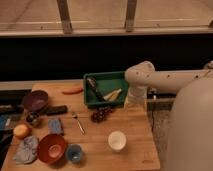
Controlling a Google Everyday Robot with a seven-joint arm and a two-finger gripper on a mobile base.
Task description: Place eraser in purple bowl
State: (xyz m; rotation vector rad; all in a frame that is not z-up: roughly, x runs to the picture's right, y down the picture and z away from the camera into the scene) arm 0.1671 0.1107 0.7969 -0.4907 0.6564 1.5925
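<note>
Your gripper (134, 102) sits right of centre in the frame, at the low end of the white arm (170, 80), beside the right rim of the green tray (105, 76). Whether it is open or closed cannot be told from this view. Look to the left side: the black eraser (56, 110) lies flat on the wooden table (135, 150), just below and right of the purple bowl (36, 100), near its rim. An orange-red bowl (51, 147) and a light-blue cup (75, 153) stand at lower left.
</note>
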